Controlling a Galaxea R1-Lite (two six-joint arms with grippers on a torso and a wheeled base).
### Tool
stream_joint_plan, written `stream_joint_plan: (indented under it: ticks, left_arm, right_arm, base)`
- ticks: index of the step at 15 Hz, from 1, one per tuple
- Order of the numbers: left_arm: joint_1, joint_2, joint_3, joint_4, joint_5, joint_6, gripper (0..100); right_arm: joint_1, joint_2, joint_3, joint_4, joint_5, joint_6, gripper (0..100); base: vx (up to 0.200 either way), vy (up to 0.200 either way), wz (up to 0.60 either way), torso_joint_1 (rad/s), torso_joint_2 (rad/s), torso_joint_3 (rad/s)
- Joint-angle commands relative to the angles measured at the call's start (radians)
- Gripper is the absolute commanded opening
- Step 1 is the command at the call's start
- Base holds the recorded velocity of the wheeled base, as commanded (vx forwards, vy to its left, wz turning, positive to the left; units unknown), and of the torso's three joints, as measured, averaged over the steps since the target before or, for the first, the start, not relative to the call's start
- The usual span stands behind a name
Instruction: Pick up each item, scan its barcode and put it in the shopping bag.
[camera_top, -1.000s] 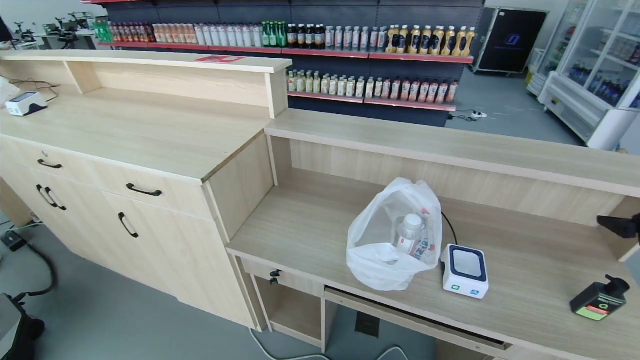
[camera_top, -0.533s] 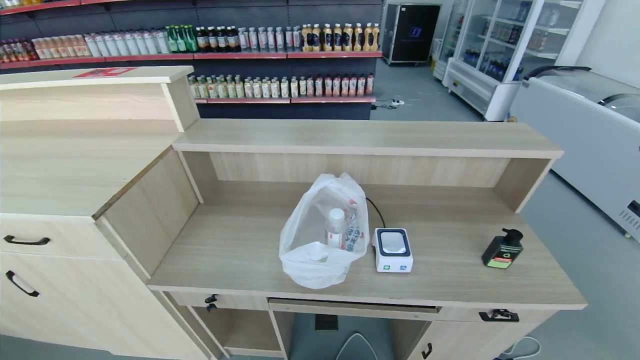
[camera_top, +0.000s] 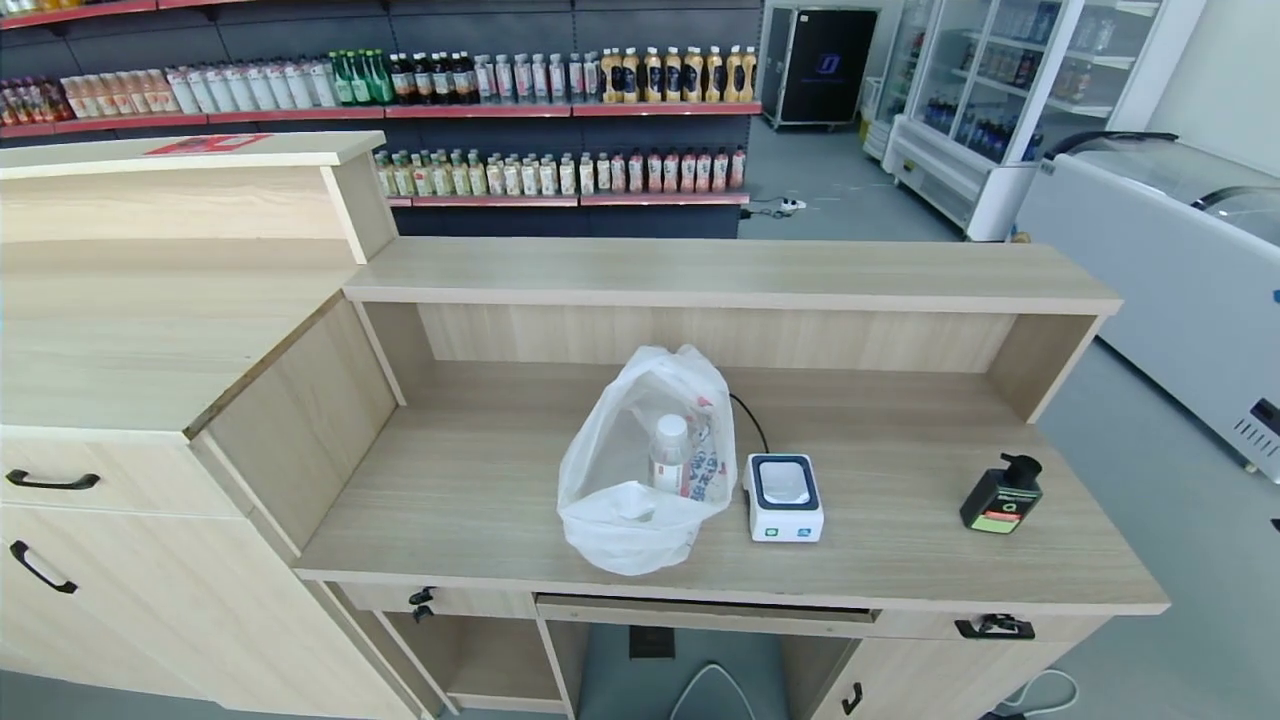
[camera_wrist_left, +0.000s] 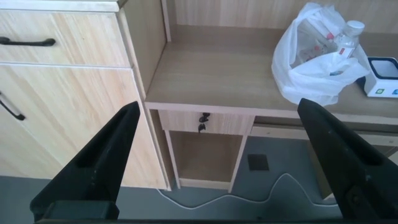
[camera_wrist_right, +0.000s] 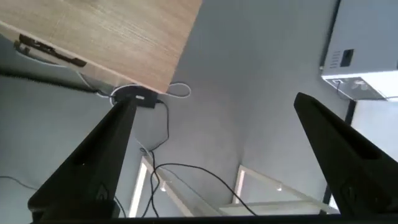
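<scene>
Hanging in front of the counter (camera_top: 900, 560), left tool (camera_wrist_left: 217, 106) spread wide and empty; right tool (camera_wrist_right: 212, 99) likewise apart, over the floor. Mid-counter, white shopping bag (camera_top: 645, 470) holding a bottle (camera_top: 668, 455), scanner (camera_top: 785, 497) just beside it, pump bottle (camera_top: 1002, 495) well apart toward the right end.

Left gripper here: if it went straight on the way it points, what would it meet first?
Probably the desk's front: the open left gripper aims at the small keyed drawer under the desk top, on the robot's left of the shopping bag. Nothing nearer shows, though depth is unclear.
</scene>
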Motion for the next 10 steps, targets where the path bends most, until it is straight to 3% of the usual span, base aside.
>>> stream_joint_plan:
  ticks: [1, 4, 10]
  left_arm:
    - [0.001, 0.000, 0.000, 0.000, 0.000, 0.000, 100]
    - [0.001, 0.000, 0.000, 0.000, 0.000, 0.000, 100]
    - [0.001, 0.000, 0.000, 0.000, 0.000, 0.000, 100]
  right_arm:
    - [0.026, 0.089, -0.012, 0.034, 0.009, -0.044, 100]
    - [0.053, 0.129, -0.059, 0.036, 0.034, -0.024, 100]
    - [0.098, 0.242, -0.187, 0.037, 0.096, 0.208, 100]
  base:
    - [0.000, 0.000, 0.00, 0.000, 0.00, 0.000]
    - [0.000, 0.000, 0.00, 0.000, 0.00, 0.000]
    - [0.000, 0.000, 0.00, 0.000, 0.00, 0.000]
